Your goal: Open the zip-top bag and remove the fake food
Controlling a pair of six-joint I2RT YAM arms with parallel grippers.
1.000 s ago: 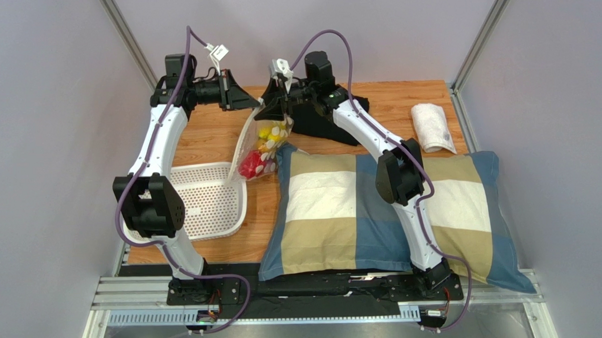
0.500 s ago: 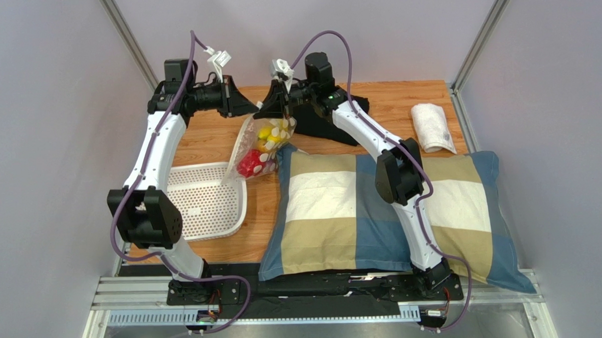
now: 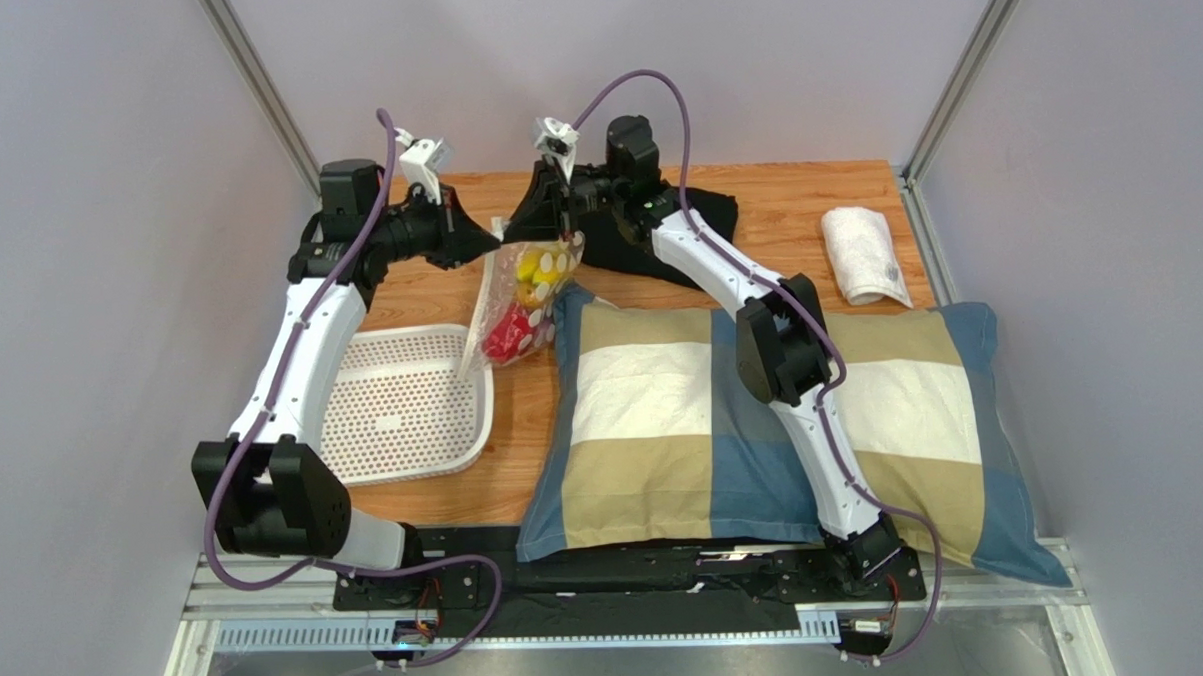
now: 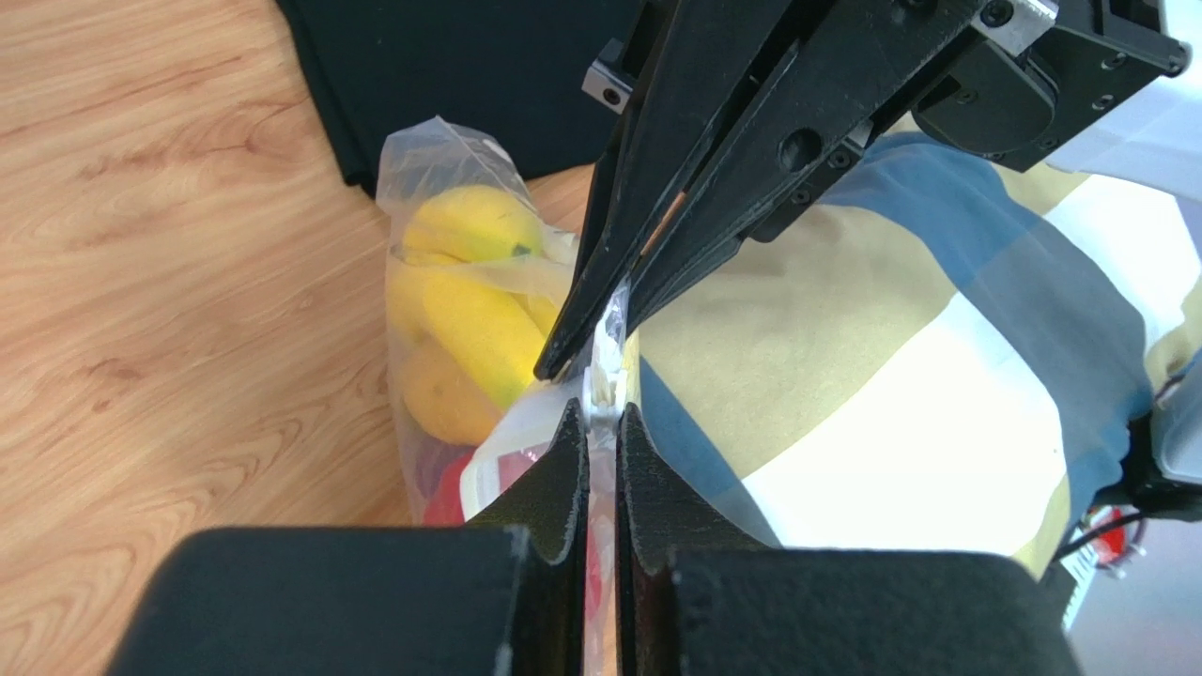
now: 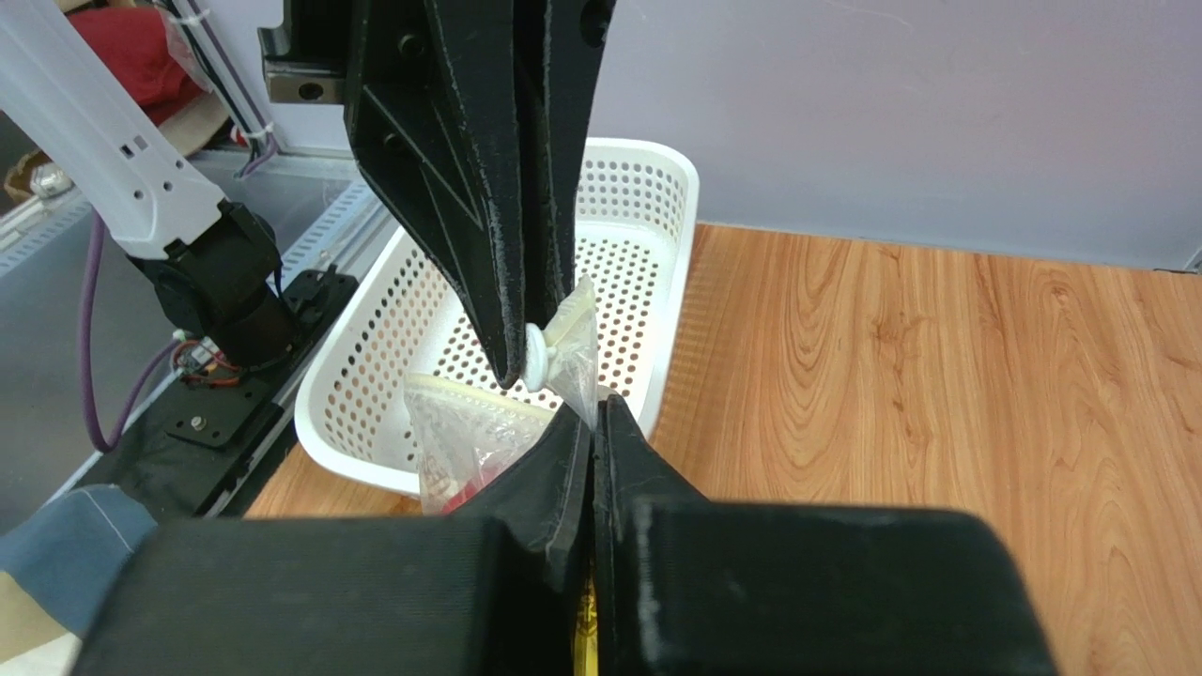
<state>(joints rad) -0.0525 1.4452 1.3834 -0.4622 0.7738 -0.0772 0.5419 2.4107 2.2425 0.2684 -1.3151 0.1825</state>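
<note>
Firstly, table [image 3: 798, 181]: wooden top across the middle of the overhead view, bearing every item below.

Pillow [image 3: 670, 411]: checked blue, tan and white, lower centre to lower right; its upper-left corner lay just beside the hanging bag.

Tray [image 3: 415, 412]: white, perforated, left of centre, nothing visible in it; judged the likely place for whatever comes out.

Black cloth [image 3: 716, 207]: folded, upper centre, partly under the right arm.

Zip-top bag [image 3: 519, 304]: clear and crinkly, upper centre, between tray and pillow. It hung from its top edge, its lower end at or near the wood. It was judged to be held up so that the contents' weight kept the film taut for pulling the seal apart. Whether the seal had parted could not be told.

Towel [image 3: 865, 254]: white, rolled, upper right, well apart from the work.

Fake food: all inside the bag, banana bunch [image 4: 473, 303] uppermost, a red piece [image 3: 505, 334] below it.

Left gripper [image 4: 600, 416]: jaws narrow, pinching one lip of the bag's top edge.

Right gripper [image 5: 581, 409]: jaws narrow, pinching that top edge from the opposite side, tips almost meeting the left's. Opposed grips suited peeling the lips apart.
</note>
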